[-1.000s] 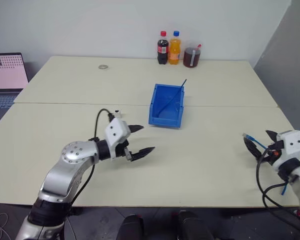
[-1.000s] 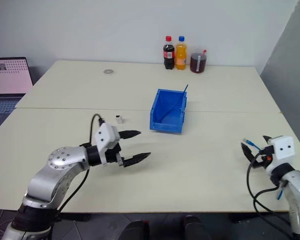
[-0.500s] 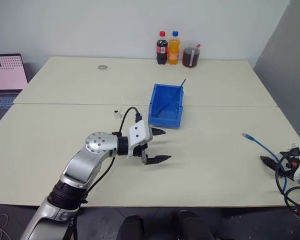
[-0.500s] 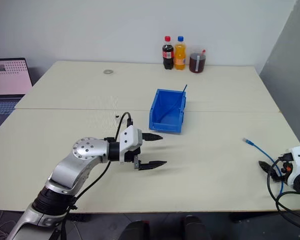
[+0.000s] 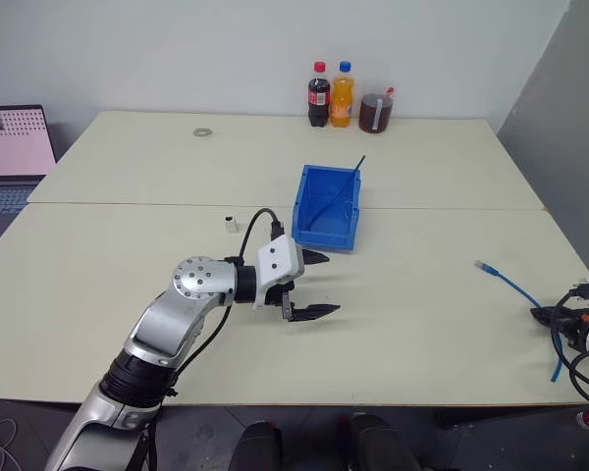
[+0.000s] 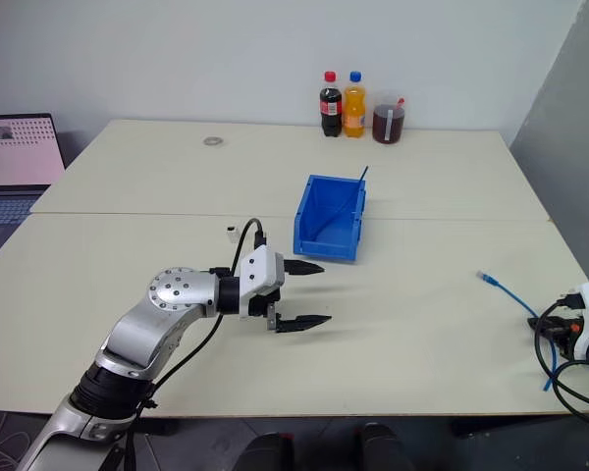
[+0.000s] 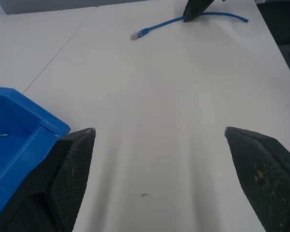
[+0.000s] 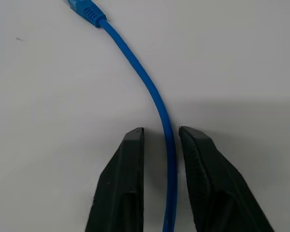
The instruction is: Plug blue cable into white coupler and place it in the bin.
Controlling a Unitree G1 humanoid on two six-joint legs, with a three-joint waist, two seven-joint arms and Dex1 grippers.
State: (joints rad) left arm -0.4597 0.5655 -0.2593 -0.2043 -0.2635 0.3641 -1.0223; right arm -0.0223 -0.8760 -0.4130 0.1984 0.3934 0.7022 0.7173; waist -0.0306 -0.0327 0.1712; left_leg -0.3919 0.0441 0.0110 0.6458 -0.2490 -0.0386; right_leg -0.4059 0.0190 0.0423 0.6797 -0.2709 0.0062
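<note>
task at an early stage, judging by the layout. blue cable point(image 5: 515, 287) lies on the table point(image 5: 422, 324) near its right edge, plug end point(image 8: 84, 10) pointing toward the table's middle, the far end also on the table, short of the edge. right gripper point(image 8: 160, 140) sits at that edge with its two fingers point(image 8: 128, 159) drawn in on either side of the cable; the cable runs through the narrow gap between them, a sliver of space showing on each side, so i read this as closing on the cable, grip not yet confirmed firm. left gripper point(image 5: 312, 285) hovers over the table centre, just in front of the bin point(image 5: 326, 206), fingers spread wide and empty. white coupler point(image 5: 230, 223) stands alone on the table, left of the bin and apart from both grippers, untouched. a thin blue rod-like piece point(image 5: 353, 172) leans in the bin's far right corner; cannot tell what it is. done: cable reached, pinch under way. left: secure and lift the cable, pick up the coupler, seat the plug in the socket, drop the joined pair into the bin.
</note>
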